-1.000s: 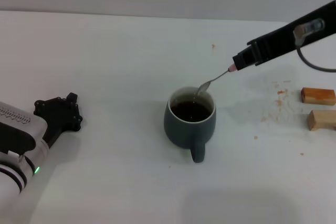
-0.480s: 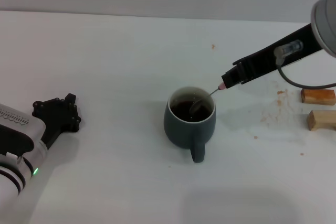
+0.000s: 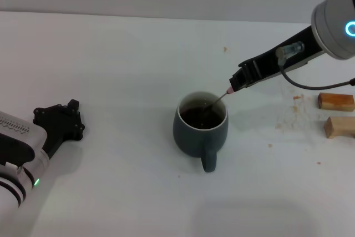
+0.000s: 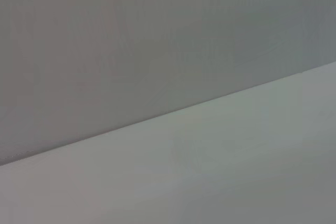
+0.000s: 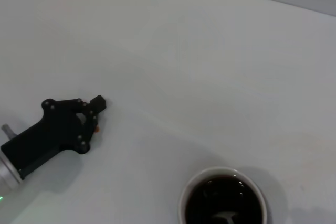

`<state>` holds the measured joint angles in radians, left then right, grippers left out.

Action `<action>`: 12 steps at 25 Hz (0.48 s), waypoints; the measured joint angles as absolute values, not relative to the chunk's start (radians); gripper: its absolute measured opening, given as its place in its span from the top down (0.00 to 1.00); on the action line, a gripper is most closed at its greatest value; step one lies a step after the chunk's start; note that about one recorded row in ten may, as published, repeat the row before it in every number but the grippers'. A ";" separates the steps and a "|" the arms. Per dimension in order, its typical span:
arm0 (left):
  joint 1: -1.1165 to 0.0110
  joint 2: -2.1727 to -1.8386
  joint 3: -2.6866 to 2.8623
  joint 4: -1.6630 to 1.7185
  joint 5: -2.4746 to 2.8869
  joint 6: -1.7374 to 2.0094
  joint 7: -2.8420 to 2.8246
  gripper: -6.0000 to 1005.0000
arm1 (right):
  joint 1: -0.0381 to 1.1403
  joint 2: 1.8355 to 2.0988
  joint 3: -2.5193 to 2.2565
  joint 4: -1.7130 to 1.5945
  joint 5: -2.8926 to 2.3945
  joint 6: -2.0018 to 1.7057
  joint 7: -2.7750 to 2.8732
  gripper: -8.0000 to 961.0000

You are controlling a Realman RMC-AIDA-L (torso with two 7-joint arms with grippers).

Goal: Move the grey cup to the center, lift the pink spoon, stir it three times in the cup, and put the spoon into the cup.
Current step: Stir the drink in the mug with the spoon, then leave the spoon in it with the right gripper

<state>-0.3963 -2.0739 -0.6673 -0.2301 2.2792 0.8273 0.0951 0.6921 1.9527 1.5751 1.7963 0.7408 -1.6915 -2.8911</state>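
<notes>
The grey cup (image 3: 195,135) stands mid-table with dark brown liquid inside and its handle toward me. My right gripper (image 3: 235,84) reaches in from the right and is shut on the pink spoon (image 3: 228,91). The spoon slants down over the cup's far right rim with its silver bowl in the liquid. In the right wrist view the cup's pale rim (image 5: 181,201) shows with the spoon bowl (image 5: 227,216) in the liquid. My left gripper (image 3: 58,121) is parked on the table at the left, well apart from the cup; it also shows in the right wrist view (image 5: 68,124).
Two small tan wooden blocks (image 3: 335,101) (image 3: 339,126) lie at the right edge. Brown crumbs (image 3: 295,99) are scattered left of them. The left wrist view shows only bare table and wall.
My right gripper has moved left and down toward the cup. The spoon's bowl went from above the far rim down into the liquid. The left arm has barely shifted.
</notes>
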 joint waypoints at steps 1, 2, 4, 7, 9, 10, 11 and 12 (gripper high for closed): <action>-0.396 -2.074 -0.667 -0.230 2.279 0.827 0.095 1.00 | 0.694 1.950 1.572 1.786 0.741 -1.686 -2.891 0.92; -0.396 -2.074 -0.667 -0.230 2.280 0.828 0.095 1.00 | 0.696 1.949 1.571 1.774 0.741 -1.680 -2.891 0.92; -0.396 -2.074 -0.667 -0.230 2.281 0.828 0.095 1.00 | 0.697 1.947 1.570 1.751 0.741 -1.667 -2.891 0.92; -0.396 -2.073 -0.667 -0.230 2.282 0.829 0.096 1.00 | 0.698 1.939 1.561 1.726 0.741 -1.651 -2.892 0.92; -0.396 -2.073 -0.667 -0.230 2.282 0.829 0.096 1.00 | 0.698 1.930 1.555 1.712 0.742 -1.641 -2.892 0.92; -0.396 -2.073 -0.667 -0.230 2.281 0.829 0.097 1.00 | 0.698 1.926 1.555 1.706 0.742 -1.638 -2.892 0.92; -0.396 -2.072 -0.667 -0.230 2.281 0.829 0.097 1.00 | 0.698 1.922 1.555 1.701 0.743 -1.637 -2.892 0.92; -0.396 -2.072 -0.667 -0.230 2.281 0.829 0.097 1.00 | 0.697 1.919 1.555 1.699 0.743 -1.637 -2.892 0.92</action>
<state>-0.3957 -2.0720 -0.6670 -0.2301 2.2814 0.8288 0.0966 0.6967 1.9193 1.5550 1.6987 0.7426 -1.6370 -2.8915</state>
